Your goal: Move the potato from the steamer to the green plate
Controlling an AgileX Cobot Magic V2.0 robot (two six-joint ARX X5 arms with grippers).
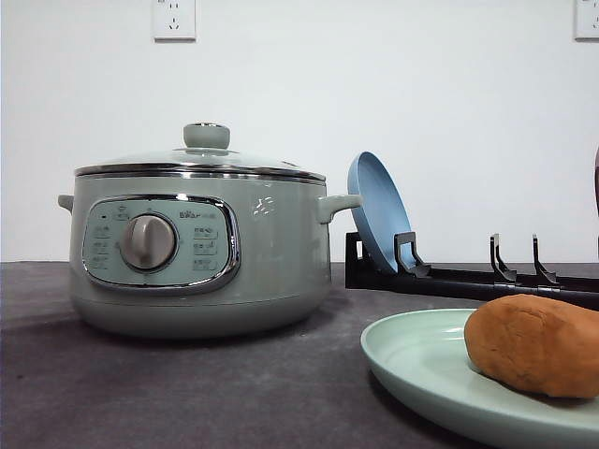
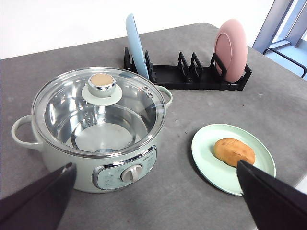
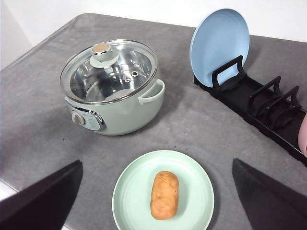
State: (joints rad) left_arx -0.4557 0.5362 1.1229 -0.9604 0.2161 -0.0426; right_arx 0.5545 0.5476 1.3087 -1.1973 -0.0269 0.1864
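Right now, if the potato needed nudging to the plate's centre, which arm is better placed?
Right, likely. The right hand hangs open directly above the potato on the green plate. The left hand sits over the lidded steamer, plate off to the side.

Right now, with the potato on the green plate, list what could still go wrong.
1. The potato is oblong and lies loose on the shallow green plate; a knock could roll it off.
2. In the front view the plate sits close to the camera, seemingly near the table's front, so a sweeping arm might push it off.
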